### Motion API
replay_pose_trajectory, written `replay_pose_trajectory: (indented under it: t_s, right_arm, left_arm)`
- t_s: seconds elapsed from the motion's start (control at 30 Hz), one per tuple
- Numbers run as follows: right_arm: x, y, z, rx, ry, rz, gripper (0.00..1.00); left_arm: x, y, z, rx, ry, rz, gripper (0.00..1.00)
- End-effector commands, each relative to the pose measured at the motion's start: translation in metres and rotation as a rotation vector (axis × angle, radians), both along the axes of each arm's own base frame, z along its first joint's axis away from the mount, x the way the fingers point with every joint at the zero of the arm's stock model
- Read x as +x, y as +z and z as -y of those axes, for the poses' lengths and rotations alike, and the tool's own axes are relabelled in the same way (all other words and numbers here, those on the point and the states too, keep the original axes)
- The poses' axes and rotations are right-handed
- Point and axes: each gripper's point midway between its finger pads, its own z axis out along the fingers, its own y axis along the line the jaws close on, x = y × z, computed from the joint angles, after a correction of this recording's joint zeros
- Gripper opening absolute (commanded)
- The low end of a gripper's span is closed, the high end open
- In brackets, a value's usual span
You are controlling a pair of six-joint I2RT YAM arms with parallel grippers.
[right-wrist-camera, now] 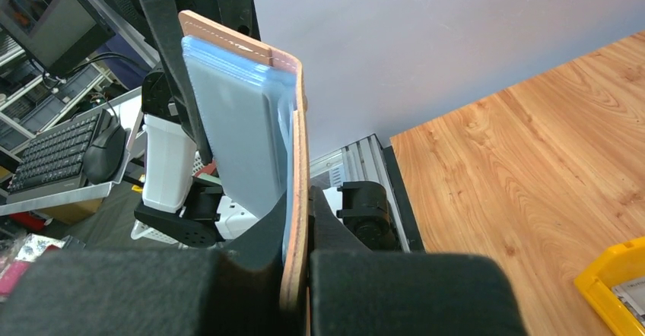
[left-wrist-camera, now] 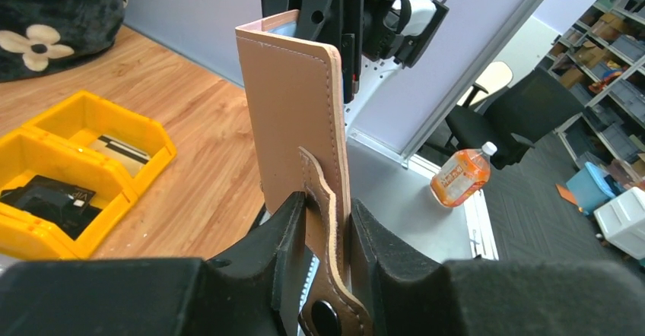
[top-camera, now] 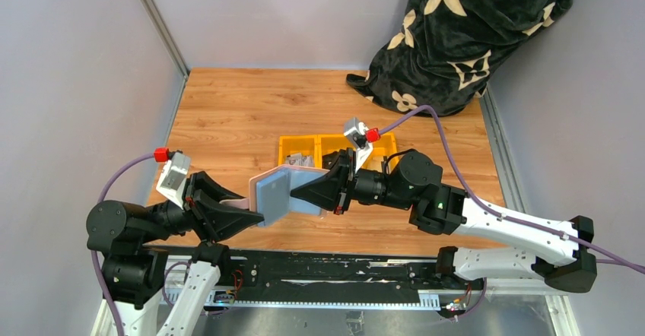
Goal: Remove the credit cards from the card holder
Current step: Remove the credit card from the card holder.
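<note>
Nearest, to the near-left of the yellow bins [top-camera: 335,147]: left hand [top-camera: 255,216] pinching the card holder [top-camera: 272,191] by one panel, closing tab [left-wrist-camera: 319,199] trapped between the fingers [left-wrist-camera: 289,237] along with it. Held off the counter [top-camera: 228,108], just in front of the yellow bins, spread like a book between both arms. Closer to the bins' front wall: right hand [top-camera: 295,193] clamped tight on the other panel's edge, with no gap showing around the leather.

Judged as the opening step, done or nearly so: holder spread, inside exposed, no credit cards drawn out yet as far as can be told. Cannot tell a card edge apart from the pocket layers. Next, probably: free one hand, with the holder steadied by the other, then nip a thin card edge and pull straight along the slot. Little to grab, easy to slip.

Outside: pinkish-tan, leather-like, smooth, stitched along rounded corners, tab ending in a dark snap. Inside: grey-blue, matte, flat stacked pockets [right-wrist-camera: 243,123]. At the bins: hard glossy yellow plastic, a few flat dark and grey items within. Beyond the bins: wood-grain counter, then a dark plush blanket [top-camera: 471,32] with pale flowers.
</note>
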Motion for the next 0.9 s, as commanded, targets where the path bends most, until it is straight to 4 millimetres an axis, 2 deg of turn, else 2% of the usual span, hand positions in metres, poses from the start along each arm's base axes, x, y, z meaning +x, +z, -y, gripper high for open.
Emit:
replay_pose_trajectory:
  t_s: [0.0,0.17,0.3,0.47,0.63,0.67,0.73,0.87]
  right_arm:
    - [-0.009,0.012,0.003,0.027,0.036,0.034,0.00]
    - [-0.026,0.019,0.002,0.060,0.129,0.059,0.00]
    - [-0.038,0.026,0.001,0.095,0.194,0.082,0.00]
    - [-0.052,0.032,0.000,0.138,0.256,0.117,0.00]
    - [-0.058,0.030,-0.009,0.121,0.286,0.120,0.07]
    - [-0.054,0.028,-0.012,0.107,0.264,0.112,0.14]
    - [-0.050,0.026,-0.012,0.102,0.239,0.108,0.22]
    - [-0.033,0.018,-0.005,0.054,0.131,0.101,0.59]
  left_arm:
    - [-0.002,0.004,0.000,0.003,-0.005,0.022,0.28]
    - [0.019,-0.002,-0.007,0.031,0.137,0.024,0.21]
    - [0.030,-0.006,-0.013,0.053,0.214,0.025,0.18]
    - [0.028,-0.007,-0.013,0.043,0.208,0.031,0.18]
    - [0.014,-0.002,-0.005,0.003,0.108,0.030,0.17]
    - [0.005,0.002,-0.003,-0.018,0.068,0.034,0.14]
    - [0.002,0.003,-0.003,-0.018,0.060,0.042,0.10]
    - [0.001,0.003,-0.004,-0.010,0.071,0.050,0.04]
